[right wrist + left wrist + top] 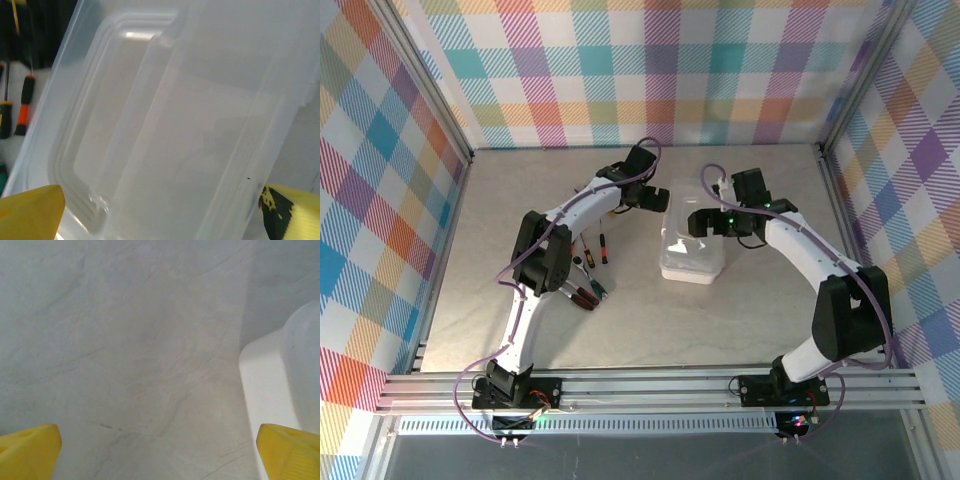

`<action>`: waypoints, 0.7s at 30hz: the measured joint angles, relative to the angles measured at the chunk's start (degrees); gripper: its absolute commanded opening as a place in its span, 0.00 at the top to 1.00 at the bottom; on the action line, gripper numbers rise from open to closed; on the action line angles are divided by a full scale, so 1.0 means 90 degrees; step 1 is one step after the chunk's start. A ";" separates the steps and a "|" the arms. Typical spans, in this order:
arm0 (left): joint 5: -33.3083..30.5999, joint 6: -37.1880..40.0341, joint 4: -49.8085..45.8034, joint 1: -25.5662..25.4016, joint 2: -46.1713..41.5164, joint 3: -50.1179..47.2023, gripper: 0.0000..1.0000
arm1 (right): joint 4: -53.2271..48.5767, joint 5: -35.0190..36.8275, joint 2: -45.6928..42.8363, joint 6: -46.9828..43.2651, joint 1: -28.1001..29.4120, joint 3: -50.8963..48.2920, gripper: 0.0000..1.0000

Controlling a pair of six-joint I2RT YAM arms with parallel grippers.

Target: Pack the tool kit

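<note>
The tool kit's case (692,258) is a whitish translucent box in the middle of the table. My right gripper (700,222) hovers over its far half, open; in the right wrist view the yellow fingertips (30,212) stand wide apart above the case lid (165,125), with nothing between them. My left gripper (648,198) is just left of the case's far corner, also open, over bare table (125,365) with the case edge (272,375) at its right. Red-and-black screwdrivers (604,247) lie left of the case, also at the left edge (24,105) of the right wrist view.
More small hand tools (590,290) lie under the left arm's forearm, near the table's left middle. Checked walls with metal posts (830,140) close in the back and both sides. An aluminium rail (650,385) runs along the near edge.
</note>
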 measured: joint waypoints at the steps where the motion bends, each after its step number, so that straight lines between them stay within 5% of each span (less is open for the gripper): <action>1: 0.0027 0.0002 0.0002 -0.0012 0.0000 0.0053 0.00 | -0.0129 0.0092 0.0015 0.0058 0.0058 0.0029 0.01; 11: -0.0192 0.0070 0.0117 0.0083 -0.0950 -0.1481 0.00 | -0.1151 0.0767 0.1406 0.0153 0.0075 0.2076 0.01; 21: -0.0100 0.0000 0.0204 0.0267 -0.2217 -0.2674 0.00 | -0.1506 0.0794 0.1875 0.0333 0.0066 0.2280 0.01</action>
